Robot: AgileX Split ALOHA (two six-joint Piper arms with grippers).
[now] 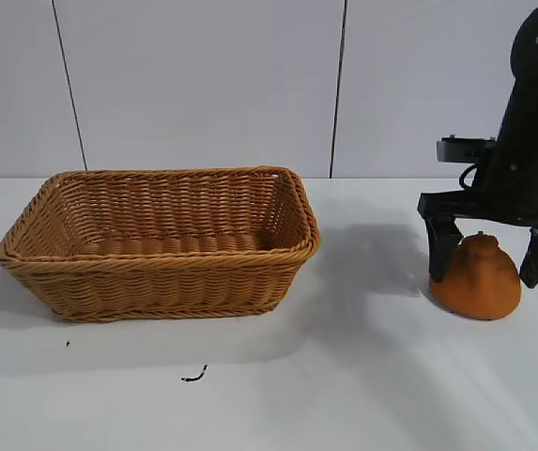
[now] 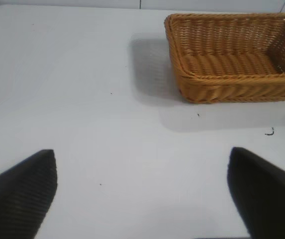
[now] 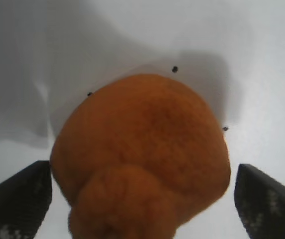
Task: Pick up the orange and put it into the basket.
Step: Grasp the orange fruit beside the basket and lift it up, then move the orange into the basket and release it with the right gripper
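The orange is dull orange and dome-shaped with a knob on top, and it sits on the white table at the right. My right gripper is open and straddles it from above, one finger on each side, with a small gap on the far side. In the right wrist view the orange fills the space between the fingers. The wicker basket stands at the left of the table, empty; it also shows in the left wrist view. My left gripper is open over bare table.
A small dark scrap lies on the table in front of the basket. The white table runs back to a pale panelled wall. Small dark specks mark the table by the orange.
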